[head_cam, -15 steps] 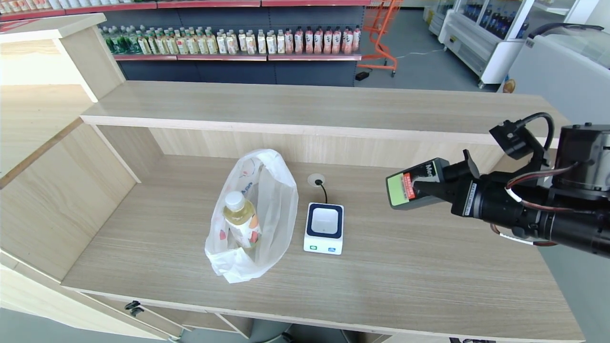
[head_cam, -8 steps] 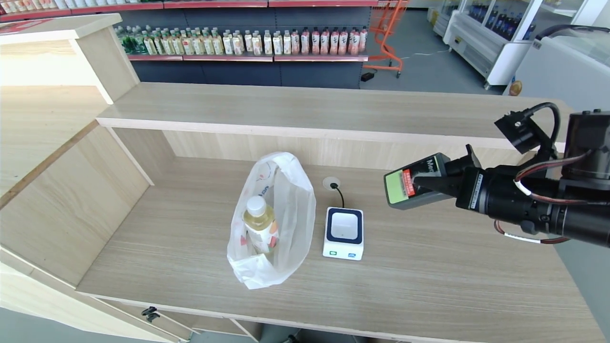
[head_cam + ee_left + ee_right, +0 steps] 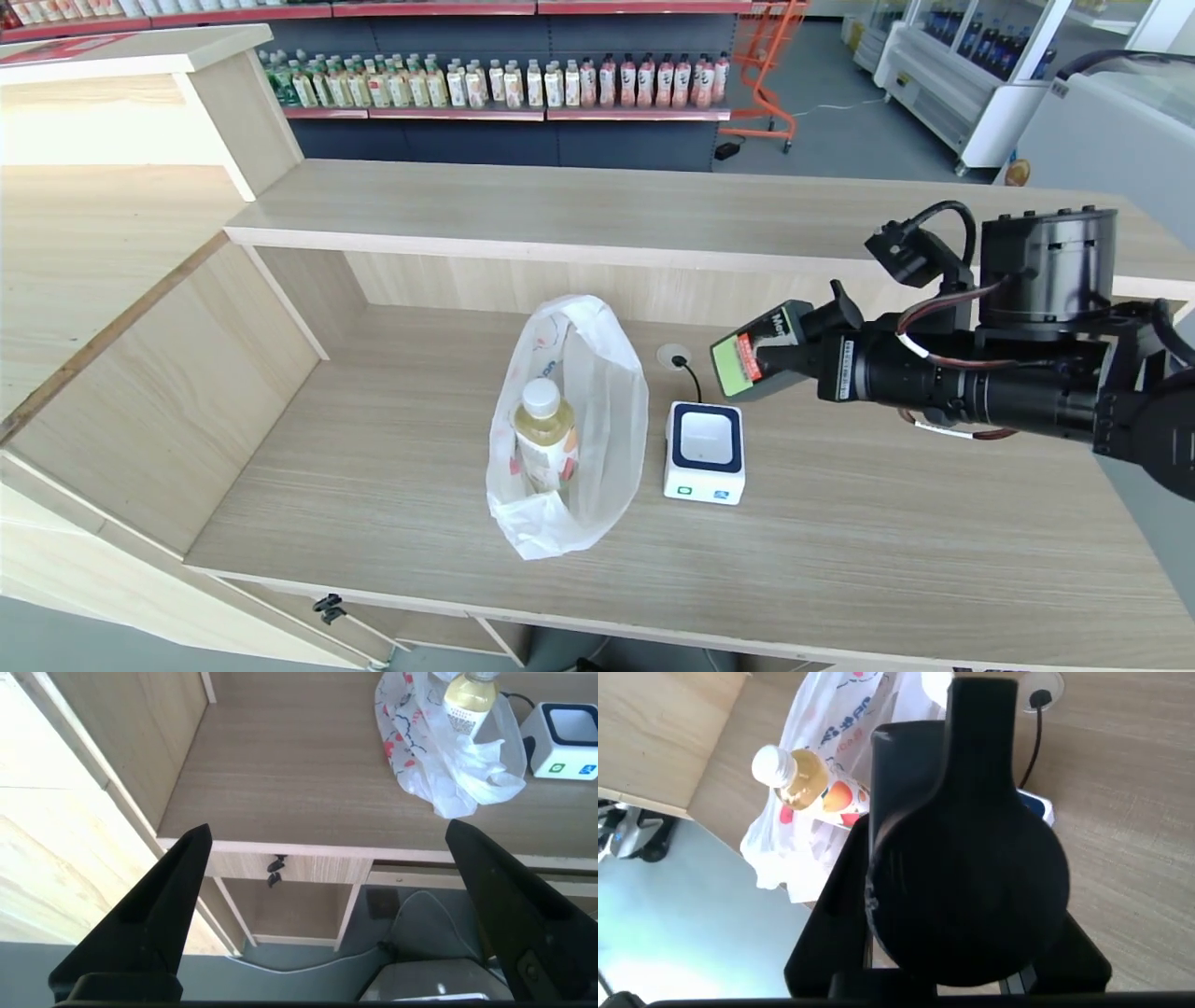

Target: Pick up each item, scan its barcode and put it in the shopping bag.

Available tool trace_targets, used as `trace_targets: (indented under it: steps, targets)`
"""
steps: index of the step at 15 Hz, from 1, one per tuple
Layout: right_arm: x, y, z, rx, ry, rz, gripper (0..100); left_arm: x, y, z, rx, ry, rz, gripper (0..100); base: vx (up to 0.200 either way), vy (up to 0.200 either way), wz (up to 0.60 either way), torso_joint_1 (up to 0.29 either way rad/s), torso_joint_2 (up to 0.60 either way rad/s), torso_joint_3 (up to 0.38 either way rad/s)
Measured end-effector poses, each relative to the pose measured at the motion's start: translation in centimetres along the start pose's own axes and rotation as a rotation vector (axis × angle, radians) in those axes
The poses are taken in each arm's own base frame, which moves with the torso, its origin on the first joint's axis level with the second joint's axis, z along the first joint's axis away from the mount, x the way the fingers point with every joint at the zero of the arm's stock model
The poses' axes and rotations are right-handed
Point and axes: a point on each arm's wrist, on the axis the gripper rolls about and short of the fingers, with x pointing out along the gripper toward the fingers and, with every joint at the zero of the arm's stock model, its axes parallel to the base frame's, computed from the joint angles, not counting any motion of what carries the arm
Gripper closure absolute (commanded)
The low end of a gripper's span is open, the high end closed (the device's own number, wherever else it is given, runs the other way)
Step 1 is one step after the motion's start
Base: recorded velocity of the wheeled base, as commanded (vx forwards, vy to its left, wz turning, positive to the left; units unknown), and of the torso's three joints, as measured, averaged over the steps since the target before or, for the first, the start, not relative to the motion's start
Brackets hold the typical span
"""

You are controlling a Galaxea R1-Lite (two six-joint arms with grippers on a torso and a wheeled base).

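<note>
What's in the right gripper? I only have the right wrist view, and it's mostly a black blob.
Observer: A dark box with a green end face, clamped in the right gripper.
Operator: Over the scanner?
Observer: Head view has it in the air, toward the robot's right of the scanner. I can't tell whether it's over the window.
Operator: Left arm?
Observer: Left gripper is open and empty, out in front of the counter.
</note>
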Motion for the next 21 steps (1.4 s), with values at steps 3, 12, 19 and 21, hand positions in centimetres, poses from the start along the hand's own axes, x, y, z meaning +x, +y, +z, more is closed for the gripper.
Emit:
trace_targets:
  steps: [3,12,19,21]
  targets:
    - [3.1,-0.3,-0.5,-0.051,0.044,0.045,100,0.0,0.0,0.0,0.0,0.0,0.0,0,0.0,0.0,0.0,0.0,0.0,0.0]
    - [14.2,0.0,-5.1,-0.439,-0.025,0.145,100,0.0,0.0,0.0,0.0,0.0,0.001,0,0.0,0.0,0.0,0.0,0.0,0.0]
    - [19.7,-0.3,-8.0,-0.531,-0.073,0.165,100,0.0,0.0,0.0,0.0,0.0,0.0,0,0.0,0.0,0.0,0.0,0.0,0.0]
    - [20.8,-0.5,-8.5,-0.525,-0.075,0.166,100,0.0,0.0,0.0,0.0,0.0,0.0,0,0.0,0.0,0.0,0.0,0.0,0.0]
